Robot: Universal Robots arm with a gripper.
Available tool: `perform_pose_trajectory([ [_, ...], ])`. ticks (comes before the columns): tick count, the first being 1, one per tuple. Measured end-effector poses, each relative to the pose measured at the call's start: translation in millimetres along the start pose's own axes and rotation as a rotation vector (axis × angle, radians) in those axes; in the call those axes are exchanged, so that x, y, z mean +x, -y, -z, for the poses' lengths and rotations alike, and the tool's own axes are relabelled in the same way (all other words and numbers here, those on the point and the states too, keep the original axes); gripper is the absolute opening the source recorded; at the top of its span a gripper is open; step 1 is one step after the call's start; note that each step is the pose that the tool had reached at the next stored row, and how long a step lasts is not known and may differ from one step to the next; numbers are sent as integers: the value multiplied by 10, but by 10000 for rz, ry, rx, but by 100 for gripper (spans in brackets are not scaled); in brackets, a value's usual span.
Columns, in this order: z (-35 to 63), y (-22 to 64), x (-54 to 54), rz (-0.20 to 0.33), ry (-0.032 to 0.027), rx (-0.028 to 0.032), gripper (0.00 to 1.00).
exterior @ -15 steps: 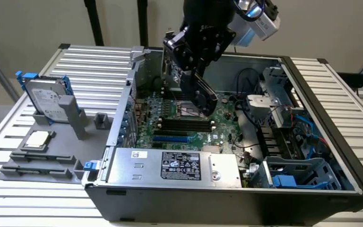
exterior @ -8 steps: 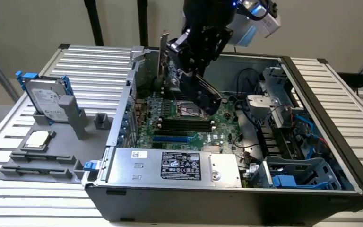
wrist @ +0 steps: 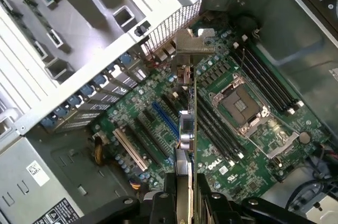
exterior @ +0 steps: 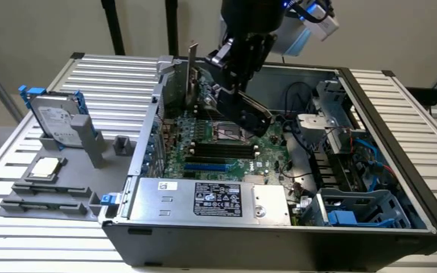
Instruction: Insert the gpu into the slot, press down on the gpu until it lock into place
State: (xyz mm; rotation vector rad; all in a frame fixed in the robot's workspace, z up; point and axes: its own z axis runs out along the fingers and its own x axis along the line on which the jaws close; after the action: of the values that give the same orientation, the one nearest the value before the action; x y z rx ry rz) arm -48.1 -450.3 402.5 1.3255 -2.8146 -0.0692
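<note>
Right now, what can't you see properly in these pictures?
Wrist view: the gpu is seen edge-on, so its black face is hidden, and one end of the blue slot runs behind it.
Wrist view: the pincer holding the gpu is cut off by the picture's edge.
Exterior view: the silver box has a label with print too small to read.

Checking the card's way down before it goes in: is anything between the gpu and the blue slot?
Nothing visible is. The gpu, held by the gripper, hangs tilted above the motherboard, and the blue slot lies bare below it.
</note>
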Motion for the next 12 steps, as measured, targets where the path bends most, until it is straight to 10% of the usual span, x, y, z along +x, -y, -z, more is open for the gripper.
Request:
perform_pose_trajectory([
  [12,-45,2,-1,2190,56,152,26],
])
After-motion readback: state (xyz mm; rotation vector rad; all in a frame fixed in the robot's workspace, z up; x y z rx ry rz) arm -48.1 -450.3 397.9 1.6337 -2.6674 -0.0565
